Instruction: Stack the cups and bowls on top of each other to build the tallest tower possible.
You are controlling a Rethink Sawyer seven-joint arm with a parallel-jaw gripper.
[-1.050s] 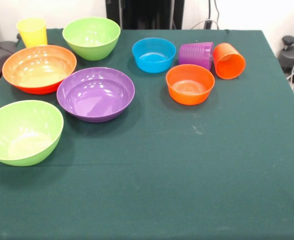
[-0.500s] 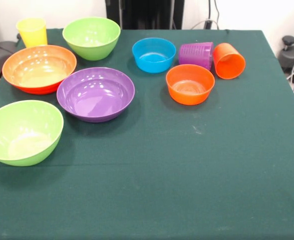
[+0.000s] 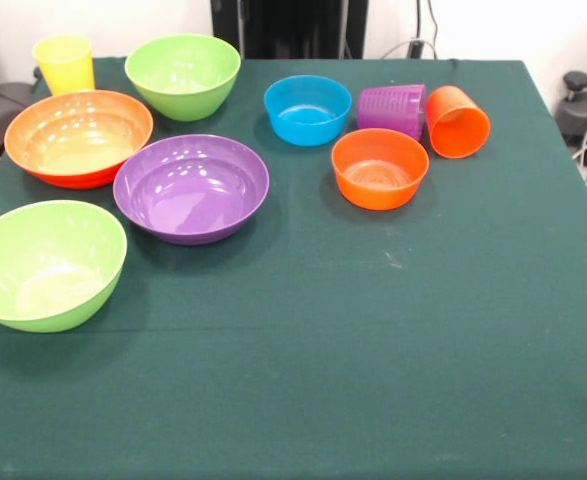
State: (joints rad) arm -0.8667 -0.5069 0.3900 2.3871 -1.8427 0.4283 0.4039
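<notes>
No gripper in frame, so I can't tell whether it's open, closed or holding anything. Nothing stacked yet; every piece sits alone on the dark green tablecloth [image 3: 373,350].

Layout, clock-face from table centre:
- large glossy orange plastic bowl [image 3: 78,137] at 10, large glossy purple plastic bowl [image 3: 191,187] just beside it toward centre
- lime green plastic bowl [image 3: 182,75] at 11, second lime green plastic bowl [image 3: 45,263] at 9
- yellow tapered plastic tumbler [image 3: 64,65] upright, far 10-11 corner
- small blue plastic bowl [image 3: 307,109] at 12, small orange plastic bowl [image 3: 379,168] at 1
- ribbed purple plastic tumbler [image 3: 392,108] and orange plastic tumbler [image 3: 457,121] at 1-2, both tipped on their sides, looks like touching each other

My call on step one: choose a wide base bowl with clearance. Grip by the rim, lower straight, release only once seated. Glossy plastic will likely slide, so centre each piece. Tipped tumblers need righting first; expect them to roll.
</notes>
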